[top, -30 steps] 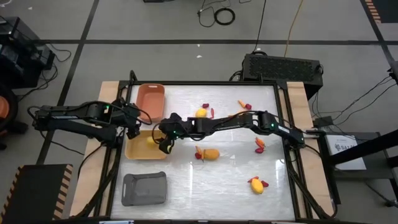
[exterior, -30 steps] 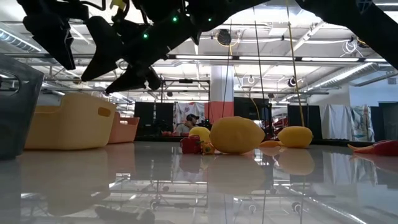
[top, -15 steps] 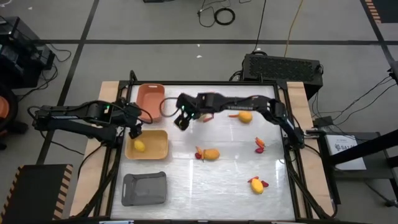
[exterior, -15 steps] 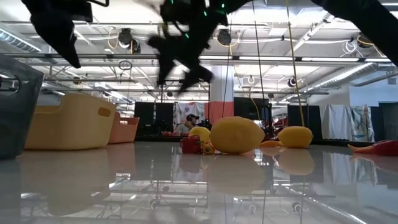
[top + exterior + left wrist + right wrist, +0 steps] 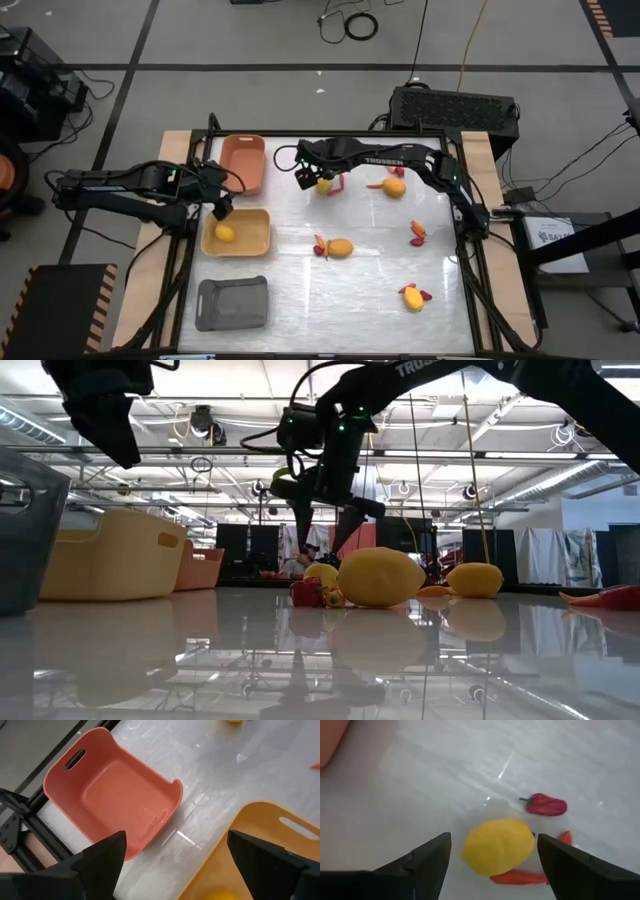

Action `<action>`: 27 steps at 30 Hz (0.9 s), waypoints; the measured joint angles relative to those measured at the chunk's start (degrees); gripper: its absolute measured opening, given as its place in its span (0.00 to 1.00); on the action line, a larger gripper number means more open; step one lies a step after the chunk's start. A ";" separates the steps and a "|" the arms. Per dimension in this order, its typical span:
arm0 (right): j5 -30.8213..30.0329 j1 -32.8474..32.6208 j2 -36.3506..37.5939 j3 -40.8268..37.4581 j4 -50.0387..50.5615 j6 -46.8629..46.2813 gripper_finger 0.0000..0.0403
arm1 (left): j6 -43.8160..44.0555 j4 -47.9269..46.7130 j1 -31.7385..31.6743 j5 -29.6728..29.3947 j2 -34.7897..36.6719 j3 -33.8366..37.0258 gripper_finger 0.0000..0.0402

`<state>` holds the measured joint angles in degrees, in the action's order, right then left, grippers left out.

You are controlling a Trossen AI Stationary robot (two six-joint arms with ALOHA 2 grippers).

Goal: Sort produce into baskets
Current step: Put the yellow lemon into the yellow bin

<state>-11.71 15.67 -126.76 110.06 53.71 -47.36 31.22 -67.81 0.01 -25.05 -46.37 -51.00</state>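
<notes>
Partly hidden | yellow fruit (image 5: 498, 846) | right gripper (image 5: 492, 856) open above

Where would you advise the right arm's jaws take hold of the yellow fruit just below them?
Across the middle of the yellow fruit, from straight above. It bulges widest there, and the open right gripper already straddles it, one finger over the red pepper alongside.

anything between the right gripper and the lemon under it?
No. In the right wrist view a red pepper lies against the lemon, but nothing lies over it below the right gripper, fingers open.
</notes>
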 joint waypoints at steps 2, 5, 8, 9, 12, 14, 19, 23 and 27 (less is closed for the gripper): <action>-1.36 -0.14 0.00 0.00 -0.15 0.01 0.72 | 0.00 -0.02 0.00 -0.55 0.00 0.00 0.88; -1.82 -0.03 0.00 0.00 -0.36 0.01 0.72 | 0.01 -0.02 0.00 -1.14 0.00 0.00 0.88; -1.90 -0.02 0.00 0.00 -0.33 -0.39 0.72 | 0.01 -0.04 0.00 -1.34 0.00 0.00 0.88; -1.90 -0.18 0.00 0.00 -0.34 -1.14 0.72 | 0.01 -0.04 0.00 -1.34 0.00 0.00 0.88; -3.08 -0.89 0.00 -0.02 -0.76 -4.32 0.72 | -0.01 -0.05 0.00 -1.34 0.00 0.00 0.88; -5.35 -1.48 0.00 -0.01 -1.52 -6.06 0.72 | -0.01 -0.07 0.00 -1.36 0.00 0.00 0.88; -9.99 -2.66 0.00 -0.02 -1.44 -11.78 0.72 | -0.01 -0.11 0.00 -1.36 0.00 0.00 0.88; -12.27 -3.73 0.00 -0.12 -1.65 -17.53 0.72 | -0.04 -0.15 0.00 -1.36 0.00 0.00 0.88; -15.41 -4.79 0.00 -1.13 -1.67 -24.54 0.72 | -0.42 -0.15 0.00 -1.24 0.00 0.00 0.88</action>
<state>-27.12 10.88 -126.76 108.93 52.04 -71.90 30.80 -67.96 0.01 -26.30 -46.37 -51.00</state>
